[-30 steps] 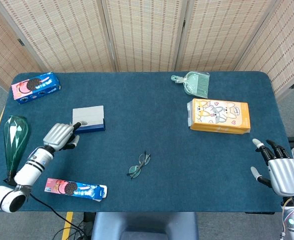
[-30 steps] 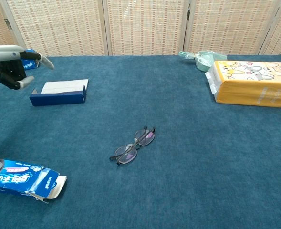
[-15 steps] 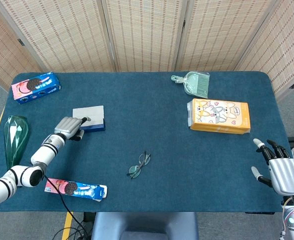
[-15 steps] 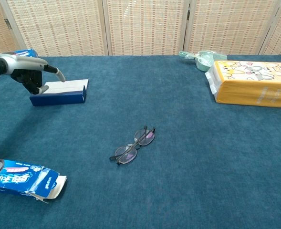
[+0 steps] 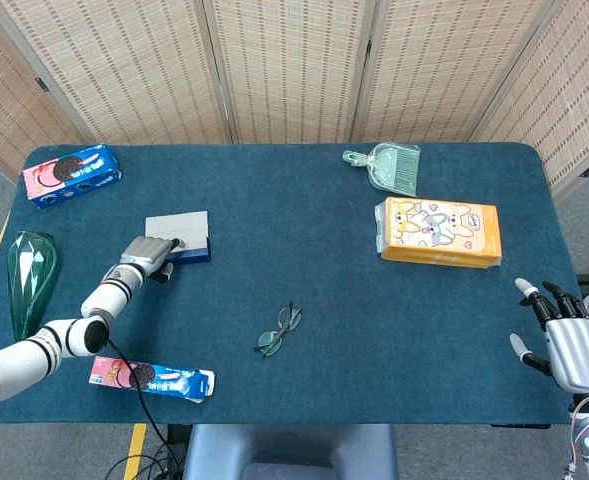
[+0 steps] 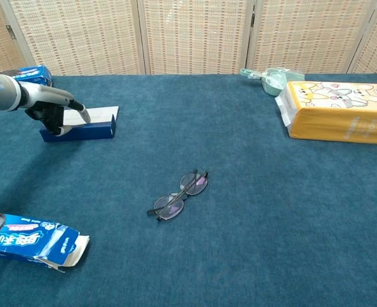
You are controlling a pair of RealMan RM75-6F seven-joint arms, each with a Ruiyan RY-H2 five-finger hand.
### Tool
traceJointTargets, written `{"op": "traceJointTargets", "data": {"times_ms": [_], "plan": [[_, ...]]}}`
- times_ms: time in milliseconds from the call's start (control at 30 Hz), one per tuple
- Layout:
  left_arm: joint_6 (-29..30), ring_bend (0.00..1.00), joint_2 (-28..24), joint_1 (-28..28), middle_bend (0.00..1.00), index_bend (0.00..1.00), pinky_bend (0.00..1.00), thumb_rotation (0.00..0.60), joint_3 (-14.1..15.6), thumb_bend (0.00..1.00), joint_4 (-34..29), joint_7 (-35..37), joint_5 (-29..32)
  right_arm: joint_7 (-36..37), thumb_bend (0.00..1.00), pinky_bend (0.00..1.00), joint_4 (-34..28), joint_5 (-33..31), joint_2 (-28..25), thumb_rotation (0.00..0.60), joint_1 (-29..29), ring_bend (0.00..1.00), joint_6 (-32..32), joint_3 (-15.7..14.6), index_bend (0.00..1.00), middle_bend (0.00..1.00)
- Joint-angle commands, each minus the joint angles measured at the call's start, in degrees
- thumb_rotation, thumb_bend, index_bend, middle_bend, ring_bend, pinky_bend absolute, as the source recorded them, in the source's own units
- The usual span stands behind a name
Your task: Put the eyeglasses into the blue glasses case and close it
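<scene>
One left hand touches the blue glasses case, fingers curled; a hard push could slide it farther from the eyeglasses

A matt, felt-like blue cloth covers the table. Just at the fingers of the left hand, grey with a dull metallic sheen, the glasses case shows a pale matt lining. The eyeglasses have a thin dark frame and shiny lenses. The biscuit packs look like glossy printed card.
</scene>
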State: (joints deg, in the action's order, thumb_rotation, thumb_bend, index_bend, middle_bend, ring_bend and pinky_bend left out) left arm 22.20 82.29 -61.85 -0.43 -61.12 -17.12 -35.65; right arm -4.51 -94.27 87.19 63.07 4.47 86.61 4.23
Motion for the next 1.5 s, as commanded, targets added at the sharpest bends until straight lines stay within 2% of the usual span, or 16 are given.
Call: {"op": "traceJointTargets", "data": {"times_ms": [33,233,433,667,900,1000,1133,1267,1500], "plan": [[0.0,1.0,0.9,-1.8,1.0,0.22,1.0,0.6,1.8,0.65,-0.2,-0.9,1.8,0.2,0.29,0.2,0.2,0.0,0.1,0.6,0.1,0.17,-0.2,0.0,0.12,0.36],[1.6,1.0,-0.5,-3.5,1.0,0.27,1.0,0.6,3.5,0.65,-5.0,-1.9,0.4,0.5,0.29,0.2,0.6,-0.3,0.3,0.6,0.1,0.17,-0.5,-0.1,0.12,0.36],[5.2,1.0,-5.2,-3.3,1.0,0.29,1.0,0.6,4.4,0.65,-15.0,-2.7,-4.7,0.7,0.29,0.2,0.7,-0.4,0.4,0.6,0.1,0.17,-0.7,-0.2,0.12,0.36],[9.4,1.0,-12.1,-2.7,1.0,0.33,1.0,0.6,7.4,0.65,-26.8,-4.9,-7.6,0.7,0.3,0.2,0.4,-0.4,0.1,0.6,0.2,0.17,-1.1,-0.2,0.12,0.36],[17.7,1.0,-18.6,1.8,1.0,0.25,1.0,0.6,7.8,0.65,-34.1,-3.3,-10.3,1.0,0.3,0.2,0.5,-0.1,0.0,0.6,0.5,0.18,-1.2,-0.1,0.12,0.36],[19.1,1.0,-21.6,3.8,1.0,0.26,1.0,0.6,8.6,0.65,-36.6,-2.6,-10.7,1.2,0.3,0.2,0.8,-0.2,0.1,0.6,0.6,0.18,-1.5,-0.2,0.12,0.36],[18.5,1.0,-23.5,5.4,1.0,0.27,1.0,0.6,10.4,0.65,-38.0,-3.0,-10.0,1.5,0.3,0.2,1.1,-0.3,0.4,0.6,1.0,0.19,-2.1,-0.2,0.12,0.36],[16.8,1.0,-22.6,5.8,1.0,0.26,1.0,0.6,12.2,0.65,-36.8,-4.5,-6.5,1.7,0.3,0.2,1.3,-0.1,0.6,0.6,1.4,0.19,-2.4,0.0,0.12,0.36],[13.8,1.0,-18.2,5.7,1.0,0.16,1.0,0.6,11.9,0.65,-31.8,-3.7,-1.2,1.7,0.3,0.2,1.3,-0.1,0.6,0.6,1.5,0.21,-2.4,0.0,0.12,0.36]]}}
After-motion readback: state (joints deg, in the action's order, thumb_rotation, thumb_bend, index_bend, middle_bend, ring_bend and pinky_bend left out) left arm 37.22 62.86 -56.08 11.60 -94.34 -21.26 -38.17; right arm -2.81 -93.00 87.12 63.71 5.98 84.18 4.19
